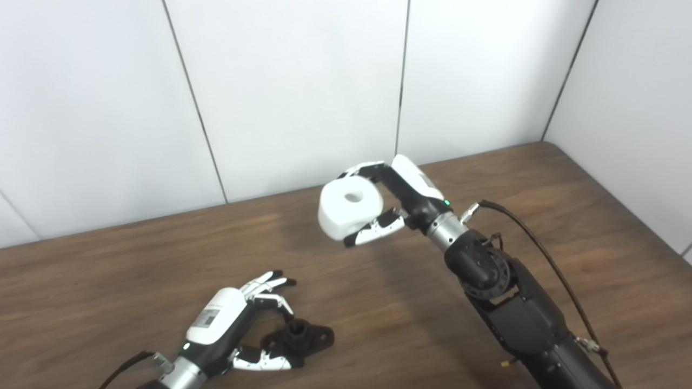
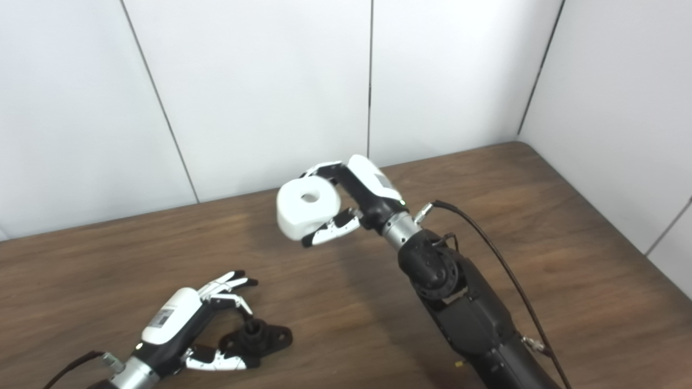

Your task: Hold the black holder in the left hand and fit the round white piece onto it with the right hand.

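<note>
My right robot hand [image 1: 397, 202] pinches the round white plastic piece [image 1: 350, 206] aloft, while my left robot hand [image 1: 238, 324], fingers spread, only reaches around the black plastic holder [image 1: 298, 340] lying on the wooden surface [image 1: 378, 302], unlifted.

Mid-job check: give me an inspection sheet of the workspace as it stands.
Surface: wooden table, brown, no marks seen.
Job's things: black holder lying on the table; round white piece with a centre hole, lifted off the table, apart from the holder.
Clutter: nothing seen.
Hands: left hand open around the holder, fingers above it, thumb alongside; right hand shut on the white piece.
Cables: black cable running along the right arm; another at the left wrist.
Surroundings: white panelled walls on two sides.
</note>
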Robot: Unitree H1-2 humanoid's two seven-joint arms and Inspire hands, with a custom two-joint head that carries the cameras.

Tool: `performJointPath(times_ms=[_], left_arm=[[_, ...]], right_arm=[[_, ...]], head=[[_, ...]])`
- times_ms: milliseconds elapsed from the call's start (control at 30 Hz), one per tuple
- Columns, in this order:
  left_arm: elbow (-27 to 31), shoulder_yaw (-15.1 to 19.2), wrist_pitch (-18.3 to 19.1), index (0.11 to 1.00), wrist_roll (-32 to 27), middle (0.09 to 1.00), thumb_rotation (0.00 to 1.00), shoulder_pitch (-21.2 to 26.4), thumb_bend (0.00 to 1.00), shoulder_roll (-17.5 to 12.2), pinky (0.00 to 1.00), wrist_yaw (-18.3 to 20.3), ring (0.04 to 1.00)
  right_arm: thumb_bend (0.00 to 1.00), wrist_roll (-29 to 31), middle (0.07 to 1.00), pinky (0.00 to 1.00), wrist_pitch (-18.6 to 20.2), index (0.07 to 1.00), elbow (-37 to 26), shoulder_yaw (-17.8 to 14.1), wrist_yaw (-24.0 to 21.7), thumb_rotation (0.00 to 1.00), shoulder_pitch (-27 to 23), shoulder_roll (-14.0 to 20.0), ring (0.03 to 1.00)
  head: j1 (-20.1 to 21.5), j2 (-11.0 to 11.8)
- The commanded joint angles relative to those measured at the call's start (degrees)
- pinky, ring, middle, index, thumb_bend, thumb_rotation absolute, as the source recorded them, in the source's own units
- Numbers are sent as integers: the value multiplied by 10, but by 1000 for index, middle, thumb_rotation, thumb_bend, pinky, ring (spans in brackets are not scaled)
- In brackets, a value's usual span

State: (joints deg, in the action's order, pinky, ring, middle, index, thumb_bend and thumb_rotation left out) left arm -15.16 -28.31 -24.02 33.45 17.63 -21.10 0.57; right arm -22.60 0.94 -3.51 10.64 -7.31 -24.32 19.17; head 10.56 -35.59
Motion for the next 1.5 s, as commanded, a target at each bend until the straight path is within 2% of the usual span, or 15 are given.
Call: performJointPath(times_ms=[0, 167, 333, 367, 567, 900, 1467], left_arm=[[-30, -24, 29, 481, 32, 883, 50, -44, 523, -7, 905, 45, 957], [-37, -26, 28, 479, 40, 882, 54, -42, 524, 0, 899, 36, 955], [-33, -25, 32, 479, 44, 882, 54, -41, 524, 8, 885, 34, 956], [-37, -26, 29, 479, 47, 877, 55, -40, 524, 10, 876, 29, 950], [-45, -26, 25, 479, 54, 877, 57, -39, 524, 16, 876, 21, 954], [-25, -25, 53, 479, 56, 886, 57, -43, 524, 21, 898, 39, 964], [-22, -26, 57, 479, 50, 886, 55, -45, 524, 25, 909, 40, 966]], right_arm=[[520, 8, 720, 626, 6, 481, -43, 2, -22, 132, -13, 6, 723], [522, 12, 724, 607, 21, 481, -94, 14, -65, 133, 10, 1, 718], [522, 26, 729, 625, 21, 481, -114, 20, -90, 134, 33, -7, 729], [522, 28, 729, 659, 19, 480, -115, 22, -94, 134, 38, -8, 736], [522, 31, 728, 646, -4, 481, -110, 33, -107, 130, 54, -9, 734], [521, 29, 731, 596, -7, 481, -95, 51, -120, 128, 63, -11, 711], [521, 16, 727, 598, -22, 481, -48, 76, -126, 127, 63, -26, 723]], head=[[-6, -2], [-32, -8], [-56, -16], [-58, -16], [-67, -22], [-77, -28], [-80, -34]])
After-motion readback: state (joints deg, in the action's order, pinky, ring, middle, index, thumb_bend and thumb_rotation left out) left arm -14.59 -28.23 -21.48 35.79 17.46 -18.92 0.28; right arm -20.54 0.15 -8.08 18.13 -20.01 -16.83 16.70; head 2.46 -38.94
